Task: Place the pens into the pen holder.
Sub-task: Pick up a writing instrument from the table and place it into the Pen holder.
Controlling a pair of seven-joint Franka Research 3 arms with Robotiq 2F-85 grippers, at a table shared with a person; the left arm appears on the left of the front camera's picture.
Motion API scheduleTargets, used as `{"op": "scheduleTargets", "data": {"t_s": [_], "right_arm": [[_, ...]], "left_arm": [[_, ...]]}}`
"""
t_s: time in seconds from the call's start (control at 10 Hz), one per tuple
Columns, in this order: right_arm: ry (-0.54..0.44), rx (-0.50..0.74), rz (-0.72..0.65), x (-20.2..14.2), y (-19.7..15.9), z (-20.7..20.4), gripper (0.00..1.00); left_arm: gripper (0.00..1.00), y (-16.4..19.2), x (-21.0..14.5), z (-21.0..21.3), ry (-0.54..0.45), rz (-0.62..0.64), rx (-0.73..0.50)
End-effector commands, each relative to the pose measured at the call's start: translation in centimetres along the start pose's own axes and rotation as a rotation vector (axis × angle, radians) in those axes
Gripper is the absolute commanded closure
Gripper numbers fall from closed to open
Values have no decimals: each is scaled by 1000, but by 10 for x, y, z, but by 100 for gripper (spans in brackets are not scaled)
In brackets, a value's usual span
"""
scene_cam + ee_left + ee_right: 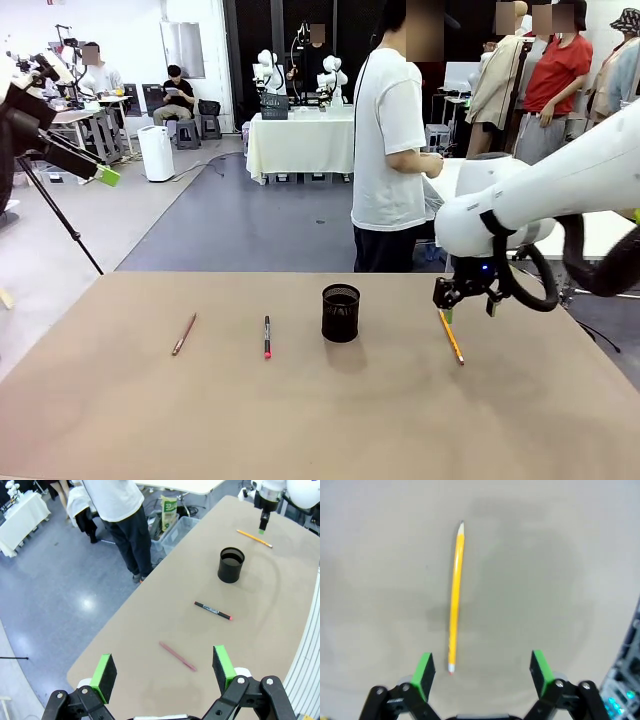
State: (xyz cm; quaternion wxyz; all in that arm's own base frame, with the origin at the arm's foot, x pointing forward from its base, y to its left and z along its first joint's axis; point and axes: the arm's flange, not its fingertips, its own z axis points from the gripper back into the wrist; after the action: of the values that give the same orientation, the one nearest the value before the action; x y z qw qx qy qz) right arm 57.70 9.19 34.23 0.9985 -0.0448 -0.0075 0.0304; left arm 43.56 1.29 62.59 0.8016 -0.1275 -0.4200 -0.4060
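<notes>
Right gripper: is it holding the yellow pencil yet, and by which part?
No. The right gripper is open and empty above the yellow pencil, which lies flat on the table.

front camera is facing across the worktop (300,420); left wrist camera is looking down from afar, right one is hovering close; all are sharing the yellow pencil (455,595).

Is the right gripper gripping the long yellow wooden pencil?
No, the yellow pencil lies flat on the tan table, with the right gripper open and not touching it.
</notes>
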Motion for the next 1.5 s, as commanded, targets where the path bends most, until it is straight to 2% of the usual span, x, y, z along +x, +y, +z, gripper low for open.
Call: {"op": "scheduleTargets", "data": {"t_s": [0.0,0.6,0.8,1.3,1.4], "right_arm": [[20,-56,-89,23,7,-12,0],[5,34,-189,32,19,-37,0],[-21,27,-229,35,18,-40,0],[-76,15,-211,53,20,-57,0],[-87,18,-189,55,20,-59,16]], "left_arm": [[0,3,-1,0,-18,-12,-13],[0,3,-1,0,-18,-12,-13],[0,3,-1,0,-18,-12,-13],[0,3,-1,0,-18,-12,-13],[0,3,-1,0,-18,-12,-13]]}}
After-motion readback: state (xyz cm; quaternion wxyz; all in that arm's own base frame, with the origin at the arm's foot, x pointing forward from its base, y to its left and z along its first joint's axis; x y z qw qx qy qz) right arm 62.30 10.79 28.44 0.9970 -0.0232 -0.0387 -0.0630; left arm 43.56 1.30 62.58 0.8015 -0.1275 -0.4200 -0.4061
